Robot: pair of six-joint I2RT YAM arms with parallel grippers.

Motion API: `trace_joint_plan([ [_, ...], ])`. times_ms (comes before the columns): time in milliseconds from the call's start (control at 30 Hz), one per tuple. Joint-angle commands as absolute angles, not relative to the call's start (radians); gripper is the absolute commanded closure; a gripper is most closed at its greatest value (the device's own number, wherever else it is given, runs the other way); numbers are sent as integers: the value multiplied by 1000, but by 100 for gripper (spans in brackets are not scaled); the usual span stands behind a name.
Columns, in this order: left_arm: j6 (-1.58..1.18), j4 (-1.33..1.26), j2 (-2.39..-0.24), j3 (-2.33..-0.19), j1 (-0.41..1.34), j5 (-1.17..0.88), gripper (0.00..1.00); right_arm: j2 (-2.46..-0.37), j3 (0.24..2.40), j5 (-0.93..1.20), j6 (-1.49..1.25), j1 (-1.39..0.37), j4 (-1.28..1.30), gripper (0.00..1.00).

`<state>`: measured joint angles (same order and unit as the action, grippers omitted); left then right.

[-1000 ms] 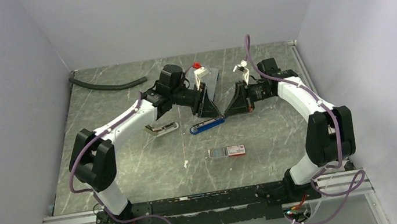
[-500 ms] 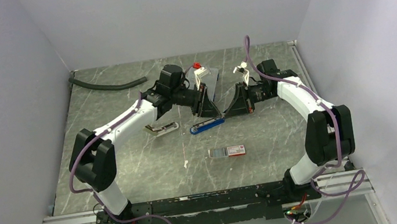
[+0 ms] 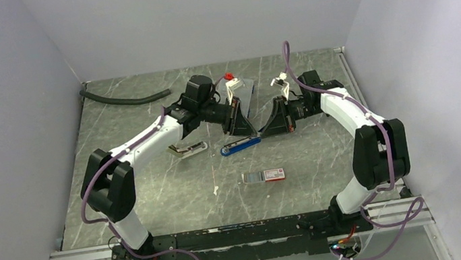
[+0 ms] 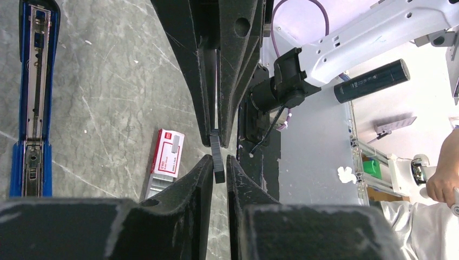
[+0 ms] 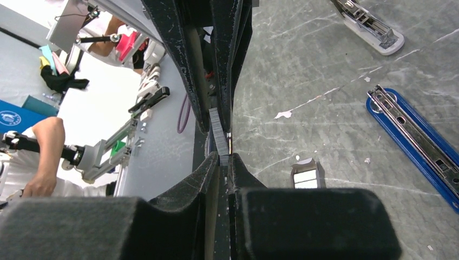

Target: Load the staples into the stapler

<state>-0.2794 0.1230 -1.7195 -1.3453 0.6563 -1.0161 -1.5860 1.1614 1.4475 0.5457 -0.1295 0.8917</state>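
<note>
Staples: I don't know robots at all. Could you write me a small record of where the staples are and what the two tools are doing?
staple strip: in the air, bridging the two tools
right tool: shut on the staple strip
left tool: fingers on either side of the strip's other end; grip unclear
stapler: blue, lying opened out on the table below the tools
staple box: white with a red end, on the table nearer the arm bases

The stapler lies in the middle of the table. Just behind it, the left gripper and the right gripper meet tip to tip, with the staples between them. The staple box lies before the stapler, and a second stapler to its left.
</note>
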Motion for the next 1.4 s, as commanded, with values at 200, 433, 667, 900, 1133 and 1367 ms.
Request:
trace_joint_plan([
  [200, -286, 97, -1726, -1379, 665, -1039, 84, -1597, 1227, 1493, 643, -126, 961, 82],
  [433, -284, 99, -1726, -1376, 665, -1040, 88, -1617, 1267, 1492, 745, -126, 1067, 77],
  [667, -275, 107, -1708, -1364, 665, -1033, 89, -1595, 1254, 1459, 733, -121, 1046, 72],
  [900, -250, 135, -1670, -1329, 662, -981, 87, -1516, 1213, 1401, 667, -72, 953, 65],
  [1133, -262, 149, -1619, -1245, 629, -903, 85, -1301, 1060, 1151, 461, -3, 563, 65],
  [1367, -265, 188, -1564, -1173, 579, -829, 88, -1054, 915, 824, 304, -4, 280, 48],
])
